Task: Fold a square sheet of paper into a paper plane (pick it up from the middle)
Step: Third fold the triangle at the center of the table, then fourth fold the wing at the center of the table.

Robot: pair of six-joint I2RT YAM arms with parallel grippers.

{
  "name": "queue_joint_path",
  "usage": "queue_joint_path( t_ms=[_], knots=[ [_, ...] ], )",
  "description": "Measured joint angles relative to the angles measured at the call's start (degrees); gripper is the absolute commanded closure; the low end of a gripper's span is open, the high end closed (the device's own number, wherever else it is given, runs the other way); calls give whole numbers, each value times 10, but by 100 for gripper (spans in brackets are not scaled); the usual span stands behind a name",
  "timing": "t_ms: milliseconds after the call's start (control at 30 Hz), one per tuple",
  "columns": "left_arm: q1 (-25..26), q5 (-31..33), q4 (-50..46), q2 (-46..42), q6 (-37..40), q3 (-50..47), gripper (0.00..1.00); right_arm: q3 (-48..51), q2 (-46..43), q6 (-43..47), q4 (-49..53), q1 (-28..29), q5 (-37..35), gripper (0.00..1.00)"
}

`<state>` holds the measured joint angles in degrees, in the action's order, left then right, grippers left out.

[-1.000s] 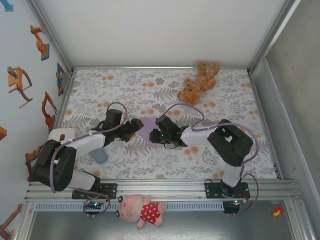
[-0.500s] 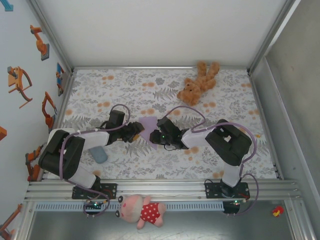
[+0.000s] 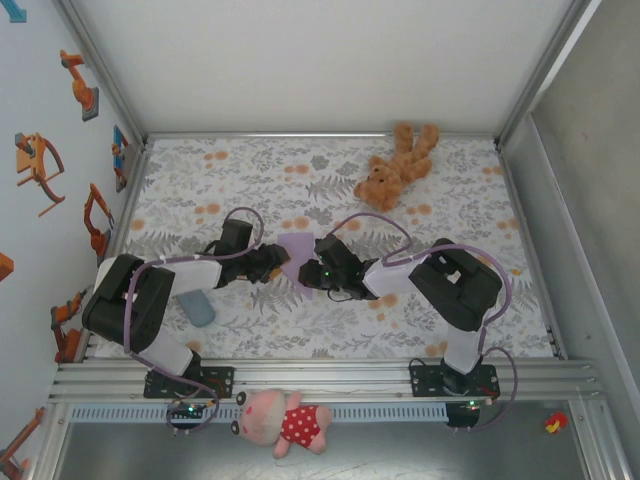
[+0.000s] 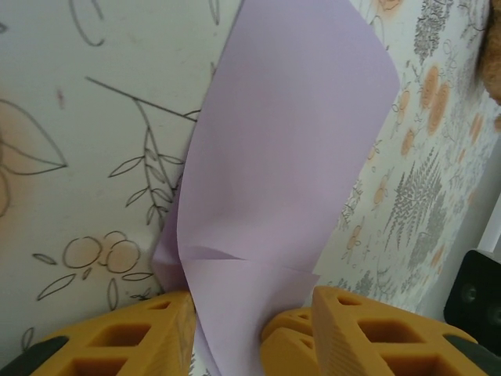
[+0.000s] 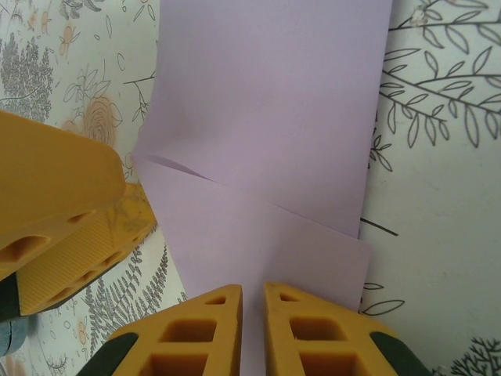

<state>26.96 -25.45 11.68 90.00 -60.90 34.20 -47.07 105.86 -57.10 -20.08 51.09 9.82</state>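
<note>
Square sheet of paper (image 3: 296,247) sits close to the middle of the table (image 3: 470,210), a little toward its left edge, caught between the two grippers that meet there nose to nose. It is not lying flat. The edge of a folded-over flap crosses it, and the part beyond the edge bows up off the floral surface.

The right gripper (image 5: 252,291) has its fingers drawn together on the sheet's near edge, with only a sliver of gap between them and the lilac paper running straight into it. That looks like an anchoring pinch, placed to keep the sheet from sliding while the other arm works it.

The left gripper (image 4: 252,301) comes in from the opposite side. Its fingers stand apart and the paper rises between them rather than being clamped. Straddling the sheet at the flap's edge probably lets it either close on the fold or steer the free flap over.

A narrow, pointed shape is there already, so the folding seems to be well along. The thin paper will buckle if either arm pulls sideways.

A brown teddy bear (image 3: 393,170) lies near the far edge, toward the right corner, well apart from the work. A small grey-blue pad (image 3: 199,309) rests by the left arm, toward the near-left corner. A pink pig toy (image 3: 284,420) lies on the rail beyond the near edge.
</note>
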Motion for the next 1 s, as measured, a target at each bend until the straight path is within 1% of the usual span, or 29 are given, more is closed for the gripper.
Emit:
queue_joint_path(
  t_ms=[233,400,633,700,800,900,1000],
  knots=[
    [0,-8,5,12,4,8,57,1,0,0,-2,0,0,86],
    [-2,-27,0,32,23,28,58,2,0,0,-3,0,0,86],
    [-17,-66,-11,56,64,51,63,3,0,0,-4,0,0,86],
    [-21,-74,-19,62,76,54,66,3,0,1,-4,-1,2,86],
    [-25,-84,-38,66,95,57,74,3,0,3,-4,-3,8,86],
    [-28,-91,-57,67,117,61,84,4,0,9,-6,-5,11,85],
    [-31,-93,-78,67,137,67,93,4,-4,19,-3,-5,12,81]
  ],
)
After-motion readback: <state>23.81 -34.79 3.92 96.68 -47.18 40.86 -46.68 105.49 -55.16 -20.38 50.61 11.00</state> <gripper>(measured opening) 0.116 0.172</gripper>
